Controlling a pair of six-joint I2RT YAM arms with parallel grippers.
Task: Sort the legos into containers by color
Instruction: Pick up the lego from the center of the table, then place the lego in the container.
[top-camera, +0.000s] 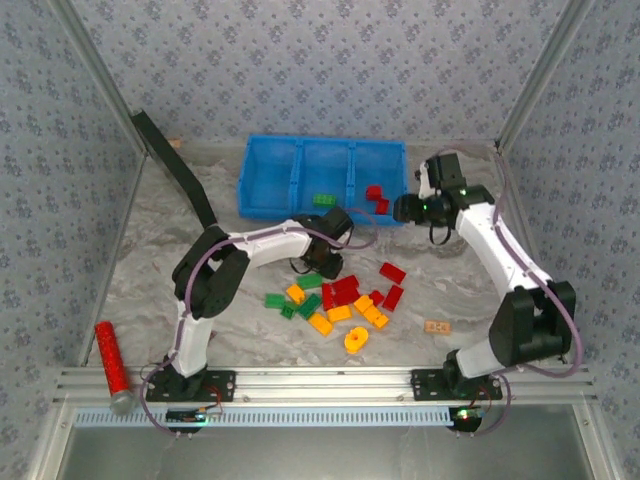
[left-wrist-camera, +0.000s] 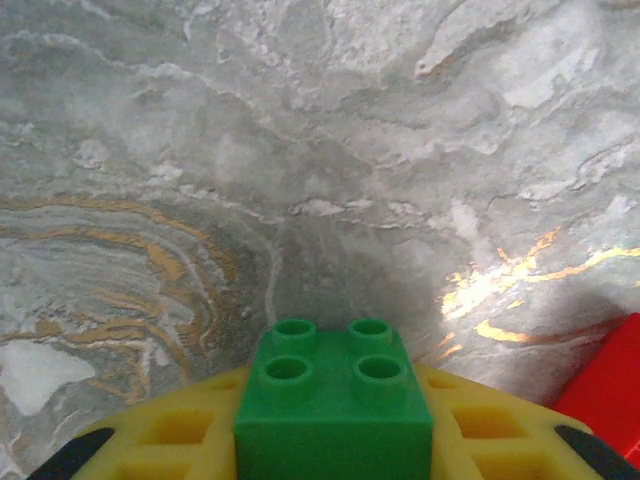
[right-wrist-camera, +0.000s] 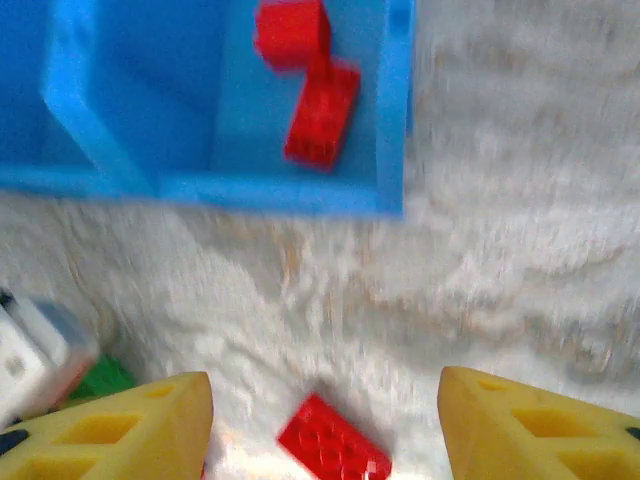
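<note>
Gripping a green brick (left-wrist-camera: 335, 415) between narrowed fingers, our left gripper (top-camera: 322, 262) sits over the loose legos (top-camera: 345, 295) in the middle of the table (top-camera: 150, 260), we judge bound for the blue bin (top-camera: 325, 139) at the far edge, whose middle compartment holds green. Our right gripper (right-wrist-camera: 325, 398) hangs wide and empty off the bin's near right corner, beside its two red bricks (right-wrist-camera: 320, 110), probably poised for a red one below.

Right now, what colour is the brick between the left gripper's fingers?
The brick is green; left wrist view.

Grey marbled tabletop (left-wrist-camera: 300, 150), orange-veined, spread ahead of the left fingers (left-wrist-camera: 215, 400); blue-grey floral-patterned walls (top-camera: 300, 60) stood beyond.
</note>
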